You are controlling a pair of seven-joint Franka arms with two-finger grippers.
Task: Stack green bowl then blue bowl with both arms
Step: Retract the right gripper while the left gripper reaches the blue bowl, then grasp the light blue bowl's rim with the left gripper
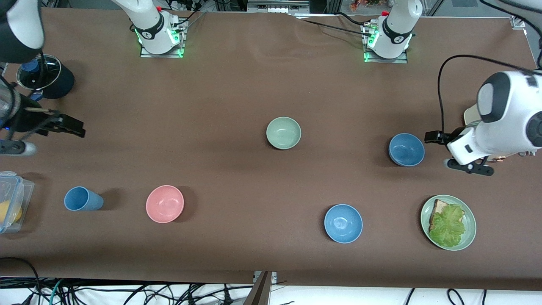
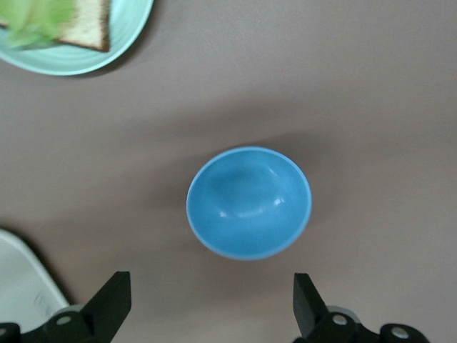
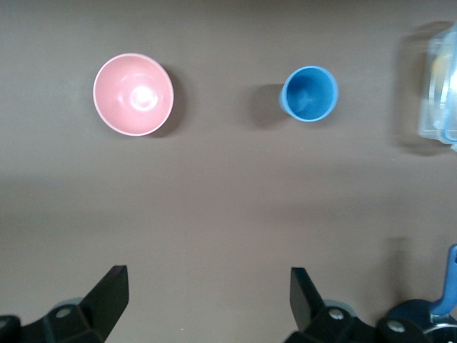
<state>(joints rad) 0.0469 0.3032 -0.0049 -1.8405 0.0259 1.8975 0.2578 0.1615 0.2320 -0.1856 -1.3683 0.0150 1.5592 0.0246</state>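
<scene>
The pale green bowl [image 1: 283,133] sits near the table's middle. One blue bowl [image 1: 406,149] sits toward the left arm's end, and it fills the middle of the left wrist view [image 2: 249,202]. A second, identical blue bowl [image 1: 343,223] sits nearer the front camera. My left gripper [image 1: 438,149] hangs open and empty over the table just beside the first blue bowl, its jaws wide apart [image 2: 212,307]. My right gripper [image 1: 70,127] hangs open and empty [image 3: 207,300] over bare table at the right arm's end, well away from all the bowls.
A pink bowl [image 1: 164,203] and a blue cup [image 1: 82,199] stand toward the right arm's end. A clear plastic box [image 1: 10,203] and a dark lidded pot [image 1: 44,78] sit at that table end. A green plate [image 1: 465,237] with bread and lettuce lies near the left gripper.
</scene>
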